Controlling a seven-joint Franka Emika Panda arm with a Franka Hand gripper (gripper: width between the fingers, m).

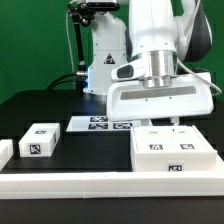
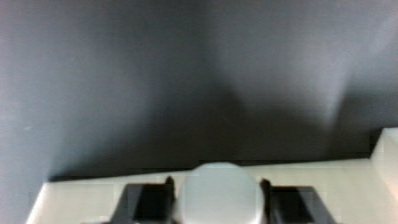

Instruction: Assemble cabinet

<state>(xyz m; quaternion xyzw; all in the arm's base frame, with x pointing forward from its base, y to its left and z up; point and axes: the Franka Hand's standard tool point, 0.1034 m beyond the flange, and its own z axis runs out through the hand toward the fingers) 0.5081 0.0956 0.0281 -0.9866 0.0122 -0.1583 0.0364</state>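
End effector (image 1: 173, 121) hangs just above the cabinet (image 1: 176, 152), lower right of the exterior view — probably gripping it already; fingers partly open.

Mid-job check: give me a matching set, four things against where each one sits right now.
1 small block
2 marker board
3 robot's hand
4 rail

A raised above the tagged box
B along the front edge
C exterior view's left
D lying flat, centre

Pairs: 1-C, 2-D, 3-A, 4-B
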